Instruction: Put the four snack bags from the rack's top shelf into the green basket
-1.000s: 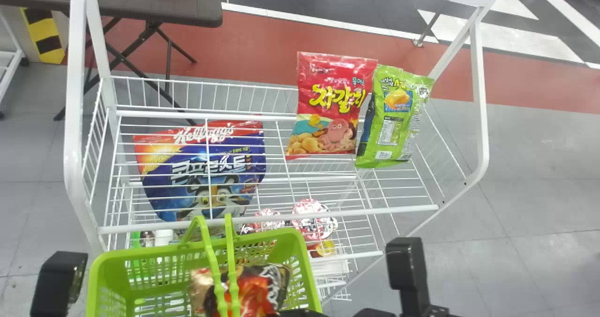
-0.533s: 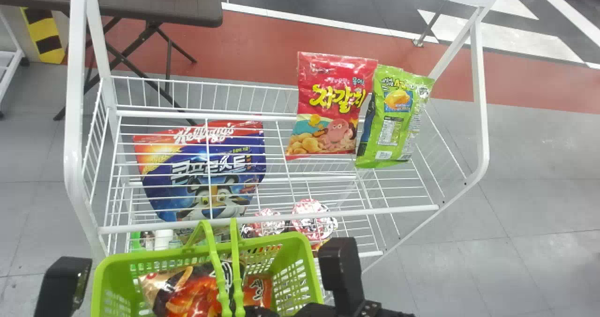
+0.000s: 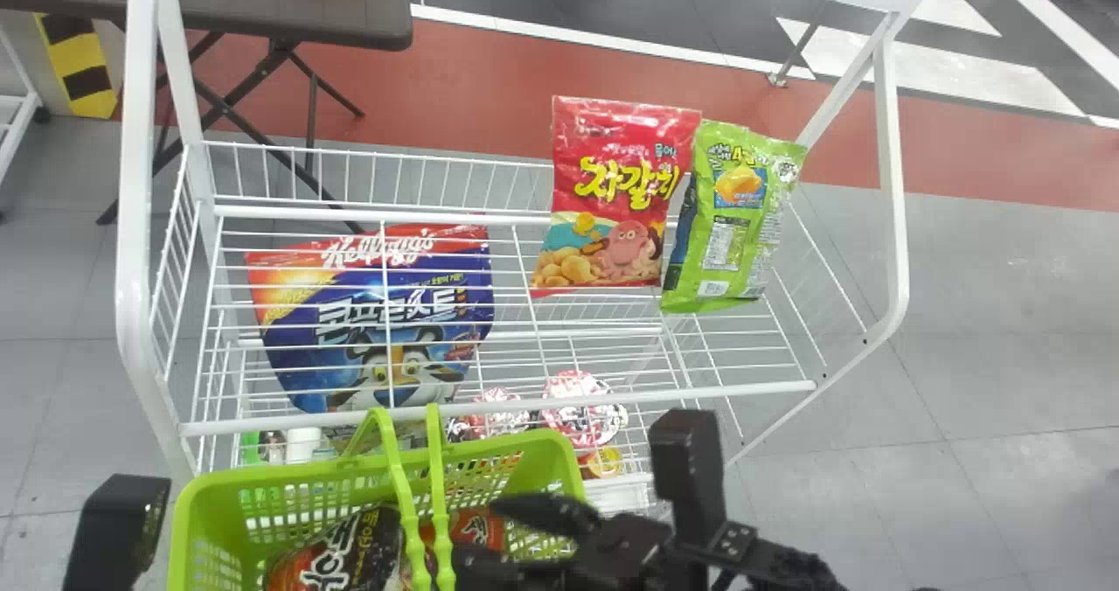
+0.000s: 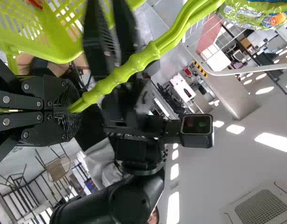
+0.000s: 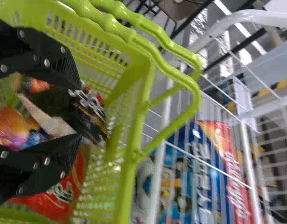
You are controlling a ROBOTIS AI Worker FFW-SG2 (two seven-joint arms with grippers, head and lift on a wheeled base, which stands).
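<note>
The left gripper's jaws (image 4: 71, 112) were clenched on the handles (image 4: 132, 64) of the green basket (image 3: 214, 477). Toward the basket's 3 o'clock side, the right gripper's jaws (image 3: 481, 538) stood parted, released, above a dark bag (image 3: 341, 556) and a red bag lying inside (image 5: 55, 200). On the rack's top shelf (image 3: 498, 403), the red octopus bag (image 3: 612, 189) stood at the basket's 1 o'clock, the green bag (image 3: 730, 224) between 1 and 2.
</note>
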